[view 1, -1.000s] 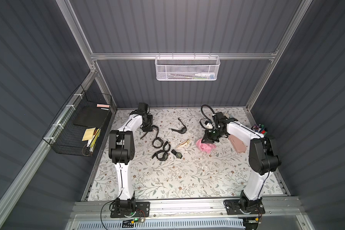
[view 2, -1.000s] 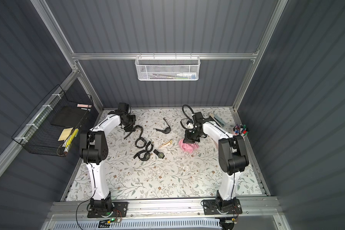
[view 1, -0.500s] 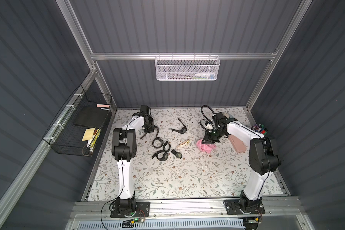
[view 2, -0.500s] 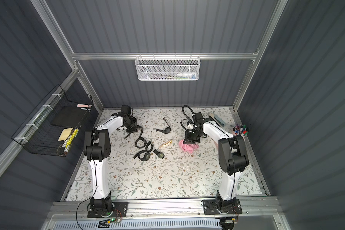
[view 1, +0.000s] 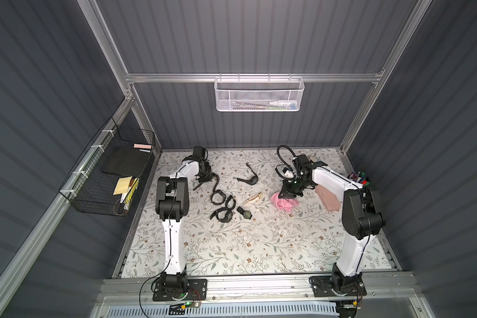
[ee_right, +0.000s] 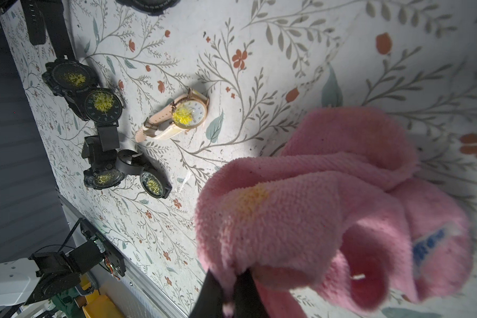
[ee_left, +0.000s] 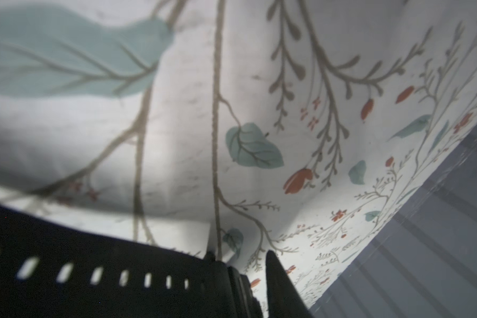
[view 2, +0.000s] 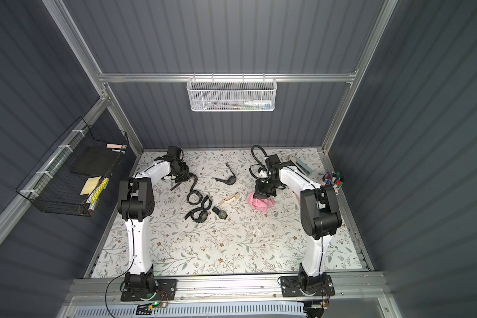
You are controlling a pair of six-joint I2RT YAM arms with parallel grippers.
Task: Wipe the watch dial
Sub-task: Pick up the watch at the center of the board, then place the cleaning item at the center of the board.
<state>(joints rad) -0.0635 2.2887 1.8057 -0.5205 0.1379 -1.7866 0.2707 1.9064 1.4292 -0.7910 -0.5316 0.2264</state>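
Note:
Several watches lie mid-table, their dials smeared yellow: a pink-strapped watch [view 1: 255, 198] [ee_right: 189, 111] and black watches [view 1: 222, 215] [ee_right: 102, 106]. My left gripper [view 1: 204, 176] [ee_left: 239, 254] is down at the back left over a black watch strap [ee_left: 94, 275]. The strap end lies between the fingers, with a sliver of tablecloth showing beside one finger [ee_left: 278, 280]. My right gripper [view 1: 285, 196] [ee_right: 229, 291] is shut on a fold of the pink cloth [view 1: 284, 203] [ee_right: 314, 206]. The cloth carries a yellow stain and hangs to the table, right of the watches.
Another black watch [view 1: 249, 180] lies apart near the back. A pink case [view 1: 327, 199] and a cup of markers [view 1: 360, 177] sit at the right edge. A white mesh basket [view 1: 258, 95] hangs on the back wall, a black wire basket [view 1: 113, 176] on the left wall.
My left arm has shifted a little toward the black strap and its jaws have narrowed around it. The right arm and the cloth have not moved.

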